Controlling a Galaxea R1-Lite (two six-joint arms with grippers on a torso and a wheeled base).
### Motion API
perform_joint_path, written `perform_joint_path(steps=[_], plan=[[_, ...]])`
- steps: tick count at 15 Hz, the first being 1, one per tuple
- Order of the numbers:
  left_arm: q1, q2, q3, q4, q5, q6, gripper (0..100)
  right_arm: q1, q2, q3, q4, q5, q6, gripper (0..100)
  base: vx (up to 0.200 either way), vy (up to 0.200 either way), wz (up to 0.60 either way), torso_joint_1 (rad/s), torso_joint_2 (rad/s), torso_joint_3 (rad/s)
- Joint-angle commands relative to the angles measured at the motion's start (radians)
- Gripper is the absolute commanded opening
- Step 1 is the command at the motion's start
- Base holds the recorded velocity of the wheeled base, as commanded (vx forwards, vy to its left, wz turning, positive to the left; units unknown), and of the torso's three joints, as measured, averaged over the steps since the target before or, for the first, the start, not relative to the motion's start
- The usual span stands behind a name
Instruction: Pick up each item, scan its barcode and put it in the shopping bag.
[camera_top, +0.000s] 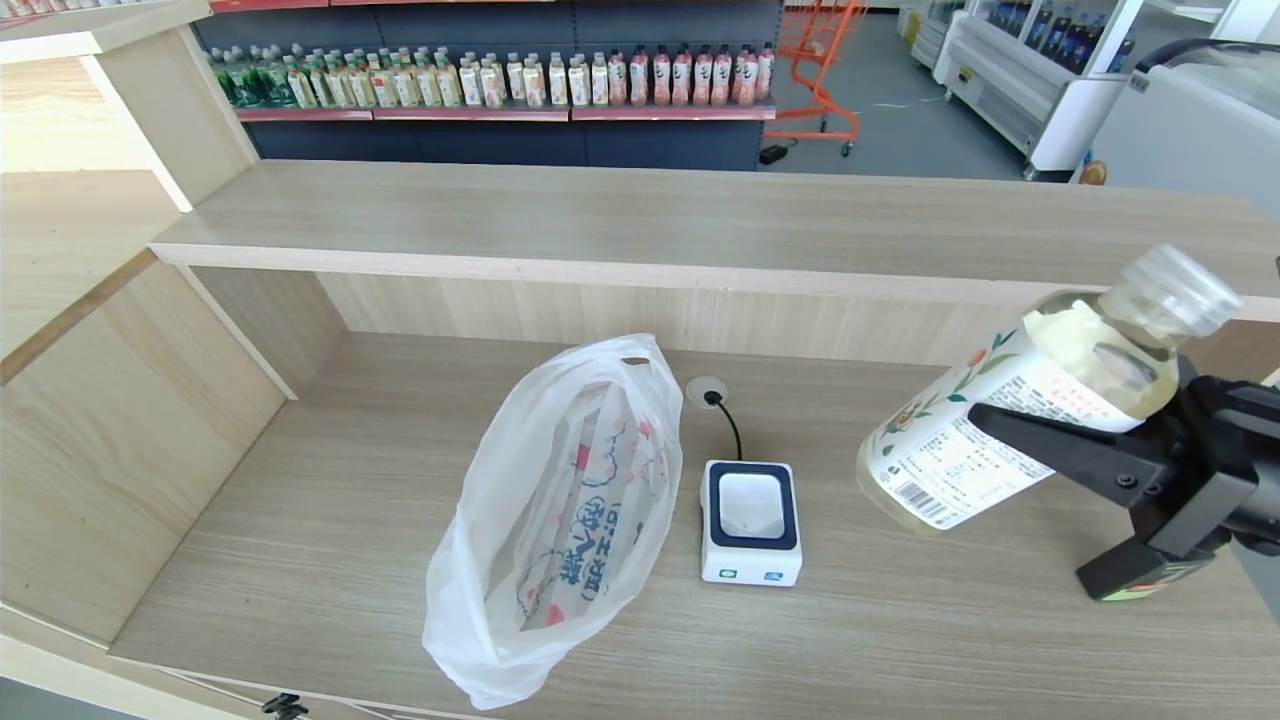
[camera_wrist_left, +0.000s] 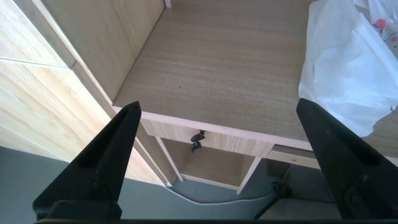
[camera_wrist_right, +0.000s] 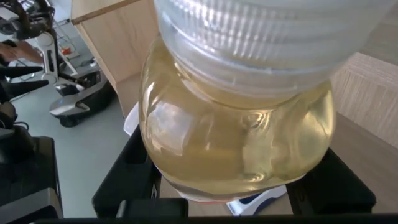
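Head view has the bottle (camera_top: 940, 460) held in the air off to the right of the scanner (camera_top: 750, 520), tilted, with its base low and pointing toward the scanner and its clear cap (camera_top: 1170, 290) high on the far right. The right gripper (camera_top: 1040, 430) is clamped across the bottle's upper body just under the shoulder, and 1 black finger lies over the label. The right wrist view looks straight down the cap end at the pale yellow drink in the bottle (camera_wrist_right: 242, 137), with the dark jaws on either side of it. It looks nearly full, so I judge it fairly heavy for its size. Most of that weight hangs beyond the grip toward the base, so it may pivot in the jaws. The plastic wall should be stiff enough to take a firm squeeze, but the glossy label film looks slippery, so the shoulder seems a safer place to hold than the mid-label. The barcode (camera_top: 920, 500) sits low on the label near the base. The shopping bag (camera_top: 650, 430) lies open on the counter (camera_top: 300, 520) just left of the scanner, with nothing inside, and its thin, floppy mouth will not stay open on its own. The left gripper (camera_wrist_left: 217, 168) hangs over the counter's near edge beside the bag, its 2 fingers spread wide and holding nothing.
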Motion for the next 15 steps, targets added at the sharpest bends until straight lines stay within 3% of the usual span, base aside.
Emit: perform_joint_path(steps=[1,4,9,11,15], plan=[[0.000,0.000,0.000,0.000,0.001,-0.001,100,-0.001,-0.021,0.018,-0.001,0.000,-0.001,0,0.000,0.000,0.00,0.000,0.00,0.000],[0.000,0.000,0.000,0.000,0.001,-0.001,100,-0.001,-0.027,0.032,-0.001,0.000,-0.001,0,-0.200,0.000,0.00,0.007,0.01,-0.001],[0.000,0.000,0.000,0.000,0.001,0.001,100,-0.001,-0.004,0.029,0.029,-0.001,0.002,0,0.000,0.000,0.00,0.000,0.00,0.000],[0.000,0.000,0.000,0.000,0.001,-0.001,100,-0.001,-0.006,0.018,0.108,-0.006,0.016,0,0.000,0.200,0.00,0.012,0.00,0.000],[0.000,0.000,0.000,0.000,0.001,-0.001,100,-0.001,0.051,-0.016,0.123,-0.069,0.044,0,0.000,0.200,0.00,0.010,0.00,0.004]])
